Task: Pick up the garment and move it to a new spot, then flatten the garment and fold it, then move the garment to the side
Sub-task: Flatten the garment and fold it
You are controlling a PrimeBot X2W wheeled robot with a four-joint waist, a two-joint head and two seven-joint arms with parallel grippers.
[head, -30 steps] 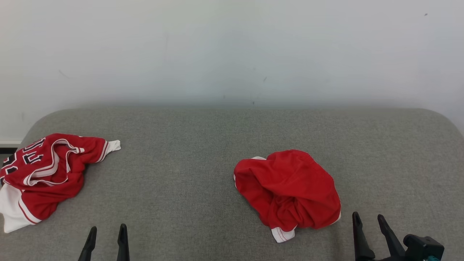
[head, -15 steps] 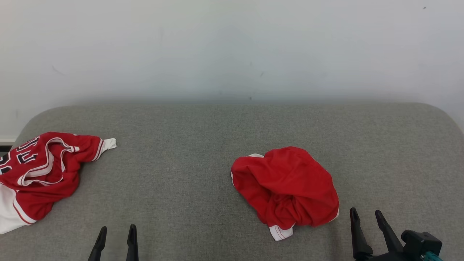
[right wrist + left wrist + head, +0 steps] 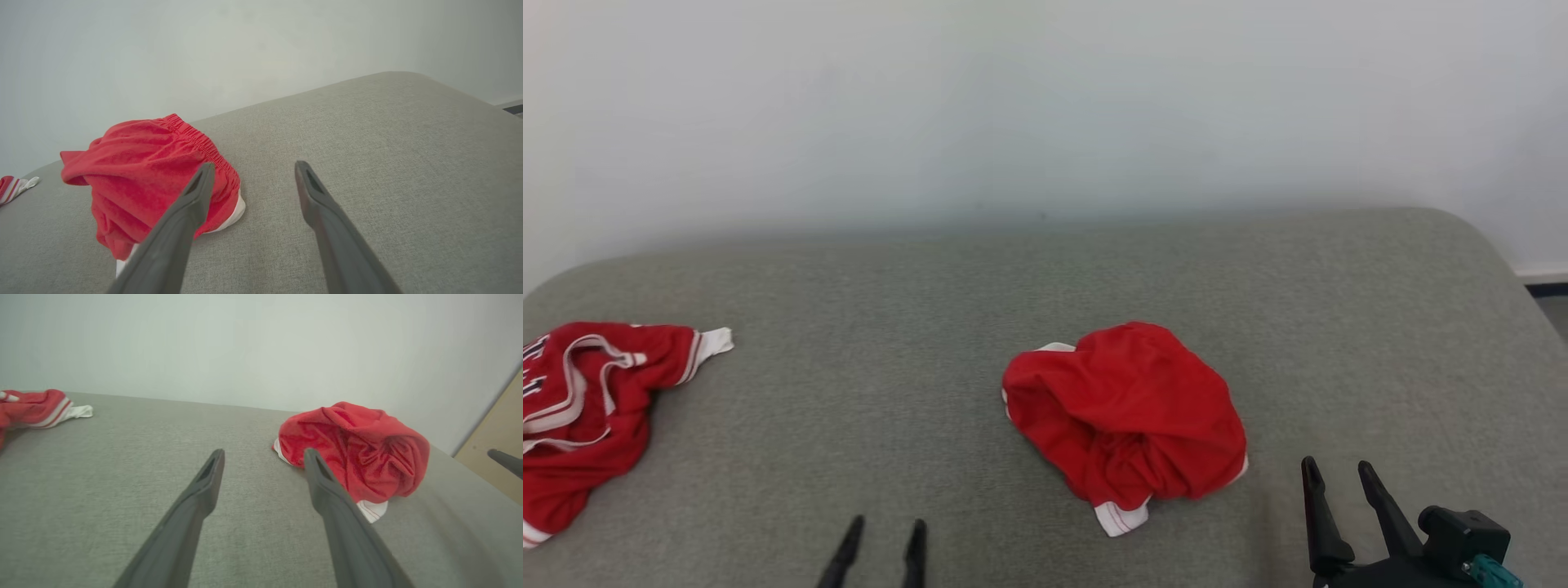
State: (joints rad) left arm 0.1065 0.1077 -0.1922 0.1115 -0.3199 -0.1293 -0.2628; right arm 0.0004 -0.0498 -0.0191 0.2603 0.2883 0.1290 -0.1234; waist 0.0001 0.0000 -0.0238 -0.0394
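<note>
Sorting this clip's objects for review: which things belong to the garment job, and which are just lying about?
In the job: left gripper, open; right gripper, open; shorts, crumpled, nearest both; cushion, the work surface.
Lying about, probably: jersey, bunched at far left.

The red-and-white jersey [image 3: 572, 425] ran off the head view's left edge, its dark lettering cut short; the bottom edge cropped the left gripper [image 3: 886, 524] to its fingers [image 3: 846, 555].
</note>
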